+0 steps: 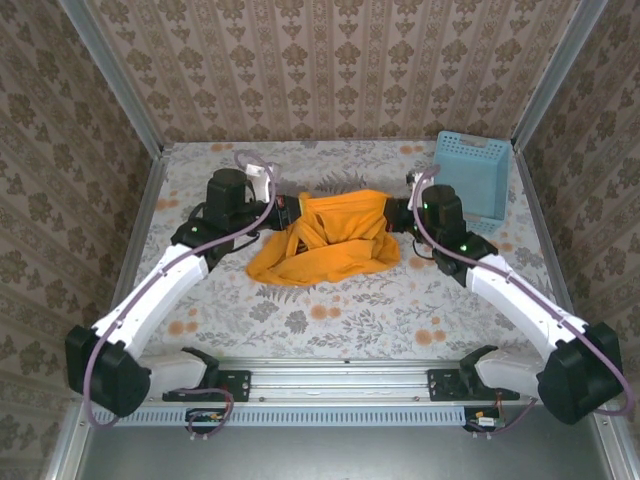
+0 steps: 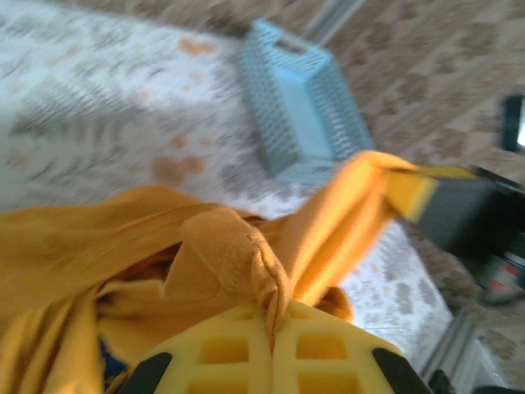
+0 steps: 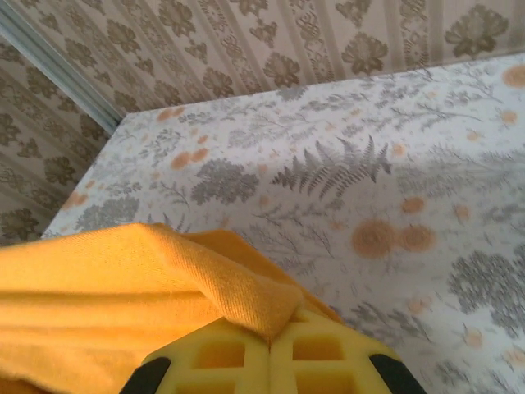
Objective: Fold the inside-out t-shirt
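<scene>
The inside-out t-shirt (image 1: 325, 240) is a plain orange-yellow cloth, bunched and stretched between my two grippers over the middle of the table. My left gripper (image 1: 287, 215) holds its left end; in the left wrist view a pinched fold of the shirt (image 2: 246, 254) runs into the seam between the shut yellow pads (image 2: 324, 349). On the right end, my right gripper (image 1: 400, 213) is shut too, with a thick fold of the shirt (image 3: 164, 279) clamped between its yellow pads (image 3: 328, 353). The lower part of the cloth sags onto the table.
A light blue lattice basket (image 1: 472, 172) stands at the back right, also seen as the basket (image 2: 303, 107) past the shirt. The floral tablecloth (image 1: 330, 310) lies bare in front of the shirt. Wallpapered walls (image 1: 330, 60) close in three sides.
</scene>
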Robot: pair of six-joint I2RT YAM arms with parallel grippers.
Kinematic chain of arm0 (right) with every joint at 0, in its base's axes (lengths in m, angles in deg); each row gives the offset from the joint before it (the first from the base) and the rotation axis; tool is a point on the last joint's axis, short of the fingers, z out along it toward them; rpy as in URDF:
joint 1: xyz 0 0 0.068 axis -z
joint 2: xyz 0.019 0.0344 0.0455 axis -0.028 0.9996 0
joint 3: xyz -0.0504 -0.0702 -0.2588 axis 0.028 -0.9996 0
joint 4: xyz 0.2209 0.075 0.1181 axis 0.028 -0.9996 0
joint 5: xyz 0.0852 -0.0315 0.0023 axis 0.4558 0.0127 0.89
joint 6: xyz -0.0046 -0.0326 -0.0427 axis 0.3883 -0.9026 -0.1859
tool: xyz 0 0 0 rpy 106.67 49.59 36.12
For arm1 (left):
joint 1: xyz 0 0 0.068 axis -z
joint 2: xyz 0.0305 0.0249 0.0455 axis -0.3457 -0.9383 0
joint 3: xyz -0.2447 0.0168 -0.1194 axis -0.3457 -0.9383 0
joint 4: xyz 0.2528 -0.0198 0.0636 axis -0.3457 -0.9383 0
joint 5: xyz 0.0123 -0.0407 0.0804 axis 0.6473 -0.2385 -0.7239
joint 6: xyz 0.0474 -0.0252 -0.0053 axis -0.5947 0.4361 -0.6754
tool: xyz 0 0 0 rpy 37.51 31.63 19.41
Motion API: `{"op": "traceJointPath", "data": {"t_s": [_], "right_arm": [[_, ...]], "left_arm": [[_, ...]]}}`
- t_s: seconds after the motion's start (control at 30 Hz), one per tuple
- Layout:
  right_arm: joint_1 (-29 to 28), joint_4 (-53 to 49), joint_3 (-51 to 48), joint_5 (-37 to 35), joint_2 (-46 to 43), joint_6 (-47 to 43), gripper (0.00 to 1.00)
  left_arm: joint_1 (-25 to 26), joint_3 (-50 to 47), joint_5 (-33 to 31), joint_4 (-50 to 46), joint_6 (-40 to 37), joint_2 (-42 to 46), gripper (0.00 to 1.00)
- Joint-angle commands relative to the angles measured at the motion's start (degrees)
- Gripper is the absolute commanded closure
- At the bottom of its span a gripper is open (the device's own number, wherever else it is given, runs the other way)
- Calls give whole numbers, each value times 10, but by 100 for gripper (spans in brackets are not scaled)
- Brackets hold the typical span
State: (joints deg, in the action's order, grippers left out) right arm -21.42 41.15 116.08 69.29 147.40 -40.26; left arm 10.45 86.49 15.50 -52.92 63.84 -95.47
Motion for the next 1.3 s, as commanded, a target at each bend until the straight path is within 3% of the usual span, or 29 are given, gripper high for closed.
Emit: {"op": "traceJointPath", "data": {"t_s": [0.0,0.1,0.17,0.47,0.57,0.7,0.9,0.97,1.07,1.27], "right_arm": [[-11,16,28,43,-7,-3,100],[-26,63,9,-3,-69,-16,100],[-24,50,15,-25,-77,-23,100],[-21,-76,128,-10,147,9,99],[-21,-137,177,-33,203,13,64],[-49,-126,132,-49,178,20,31],[-143,-109,53,-90,158,80,14],[-162,-114,57,-86,176,103,14],[-186,-179,77,-144,209,134,19],[-187,-219,9,-233,185,143,60]], "left_arm": [[42,-4,5,44,-33,26,100],[58,-7,-79,25,-54,69,100],[49,-9,-99,23,-55,74,100],[26,-6,-132,-6,-4,-23,100],[-6,-20,-122,-6,27,-39,100],[-26,-38,-105,10,43,-56,100],[-31,-55,-101,34,51,-69,100],[-31,-53,-101,34,49,-69,100],[-41,-44,-119,12,45,-65,100],[-122,-39,-110,-5,58,-21,100]]}}
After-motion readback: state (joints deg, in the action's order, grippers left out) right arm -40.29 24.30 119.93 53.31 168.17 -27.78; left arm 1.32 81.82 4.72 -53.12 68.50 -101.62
